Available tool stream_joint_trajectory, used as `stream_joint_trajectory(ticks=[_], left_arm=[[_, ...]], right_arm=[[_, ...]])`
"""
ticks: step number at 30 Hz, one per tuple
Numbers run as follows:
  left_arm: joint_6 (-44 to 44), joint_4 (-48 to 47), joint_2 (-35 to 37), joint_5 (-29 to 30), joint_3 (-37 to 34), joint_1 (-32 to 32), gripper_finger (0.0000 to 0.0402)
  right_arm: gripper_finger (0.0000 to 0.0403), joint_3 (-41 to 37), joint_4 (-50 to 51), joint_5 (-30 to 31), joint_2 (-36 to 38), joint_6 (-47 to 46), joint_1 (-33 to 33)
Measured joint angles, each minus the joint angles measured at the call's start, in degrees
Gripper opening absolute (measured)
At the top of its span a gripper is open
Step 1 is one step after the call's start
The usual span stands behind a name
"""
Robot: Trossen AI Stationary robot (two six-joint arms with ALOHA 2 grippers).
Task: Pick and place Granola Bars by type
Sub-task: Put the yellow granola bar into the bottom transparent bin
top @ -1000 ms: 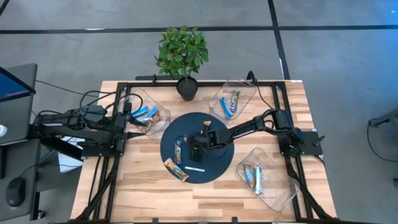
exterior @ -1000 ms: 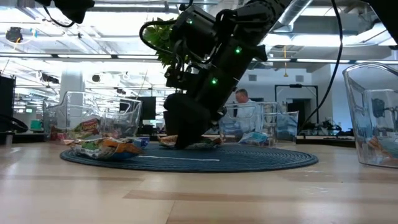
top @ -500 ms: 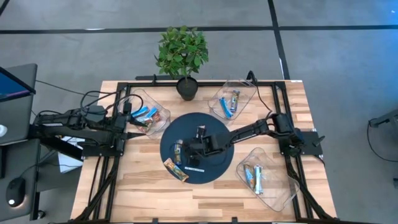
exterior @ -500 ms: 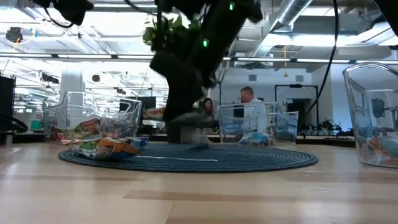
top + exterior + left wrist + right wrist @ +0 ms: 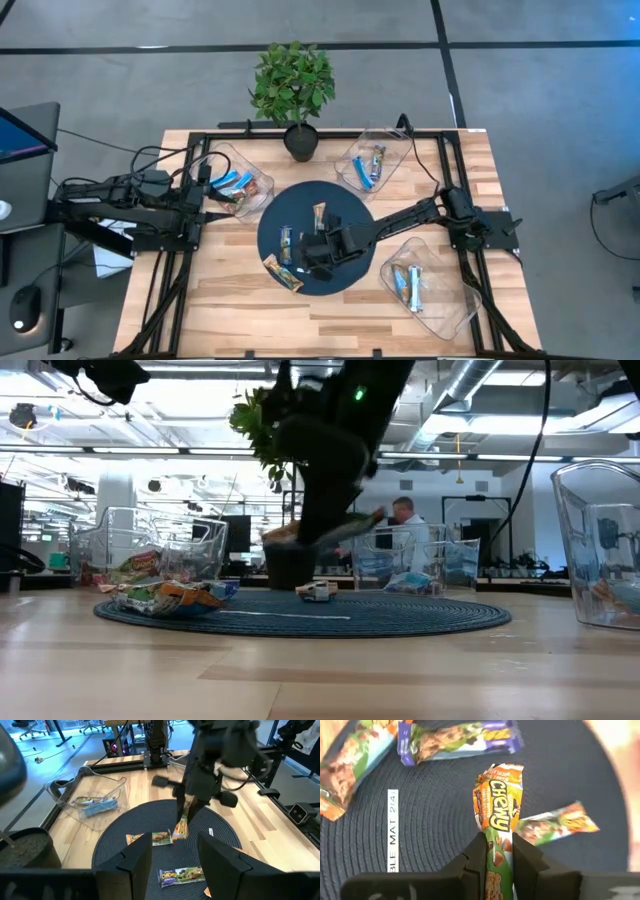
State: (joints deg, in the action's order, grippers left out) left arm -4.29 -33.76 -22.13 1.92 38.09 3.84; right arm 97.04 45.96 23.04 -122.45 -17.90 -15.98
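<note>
The right arm is reaching low across the round dark mat (image 5: 345, 200), its right gripper (image 5: 498, 851) pinching an orange-and-green granola bar (image 5: 496, 805) that is sticking out forward from between the jaws. The low view is showing the bar hanging clear above the mat. Beyond the jaws, other bars (image 5: 457, 740) are lying flat. The left gripper (image 5: 175, 860) is waiting by a clear tray (image 5: 262, 178), jaws spread.

Even overhead light keeps shadows soft; ceiling lamps (image 5: 120, 455) glare in the low view, where the moving arm (image 5: 335, 435) blurs.
</note>
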Motion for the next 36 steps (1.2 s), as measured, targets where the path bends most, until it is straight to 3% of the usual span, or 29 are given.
stream_joint_trajectory(ticks=[10, 20, 31, 36], left_arm=[[0.3, -0.1, 0.0, 0.3, 0.0, 0.0, 0.0153], [0.4, -0.2, 0.0, 0.3, 0.0, 0.0, 0.0153], [0.4, 0.4, 0.0, 0.2, 0.0, 0.0, 0.0153], [0.4, 1.1, -1.1, 0.2, 0.0, 0.0, 0.0153]], right_arm=[[0.0055, 1.9, 13.1, 6.6, 7.5, -10.6, -8.8], [0.0055, 1.8, 32.1, 16.4, 15.7, -35.6, -23.4], [0.0055, 1.8, 44.2, 17.4, 9.8, -65.6, -38.0], [0.0055, 1.8, 44.1, 15.8, 5.5, -72.9, -42.2]])
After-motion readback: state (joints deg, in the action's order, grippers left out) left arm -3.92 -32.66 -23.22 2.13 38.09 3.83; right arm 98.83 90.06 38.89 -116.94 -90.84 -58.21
